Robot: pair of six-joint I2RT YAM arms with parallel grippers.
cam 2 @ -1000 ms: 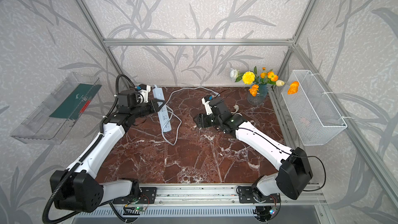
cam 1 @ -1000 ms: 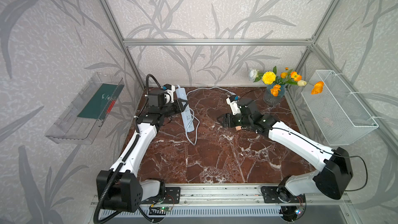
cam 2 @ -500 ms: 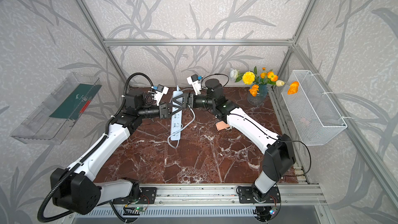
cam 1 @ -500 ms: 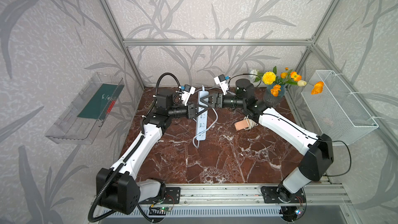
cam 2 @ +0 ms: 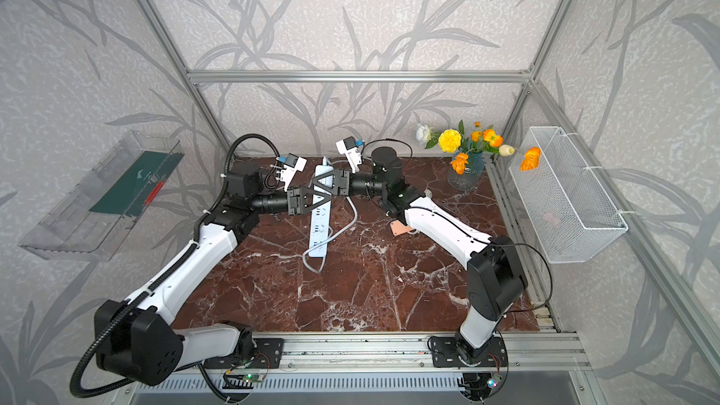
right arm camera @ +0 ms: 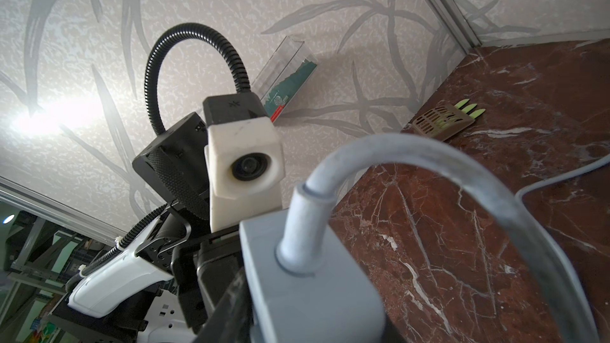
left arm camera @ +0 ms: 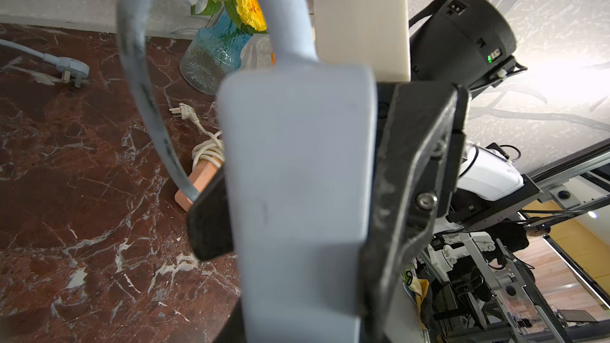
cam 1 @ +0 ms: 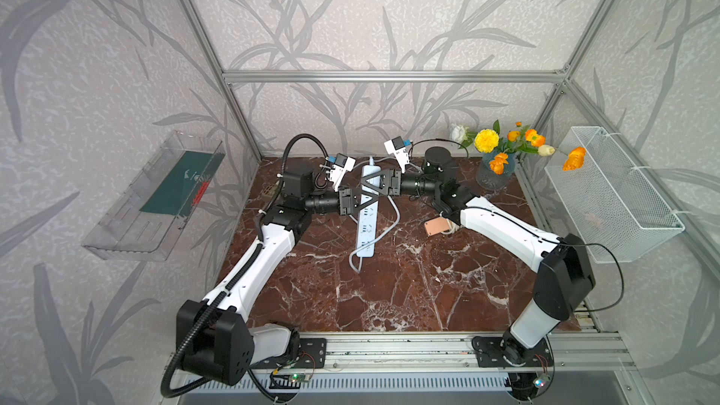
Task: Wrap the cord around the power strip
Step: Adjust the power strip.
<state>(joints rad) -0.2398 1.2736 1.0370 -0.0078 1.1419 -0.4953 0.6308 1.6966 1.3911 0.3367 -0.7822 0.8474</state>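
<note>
red-brown marble tabletop [cam 1: 389, 290] with white veins floors our leaf-papered booth. over its back middle we see the power strip [cam 1: 366, 227]: a long, flat, pale plastic bar with rounded corners and rows of sockets. its cord [cam 1: 397, 218], thick, round and grey-white, arches out of the far end and trails loose beside the bar. our left gripper [cam 1: 368, 201] pinches the strip through its thickness; our right gripper [cam 1: 369, 182] straddles it just farther back, and we cannot tell whether it presses
</note>
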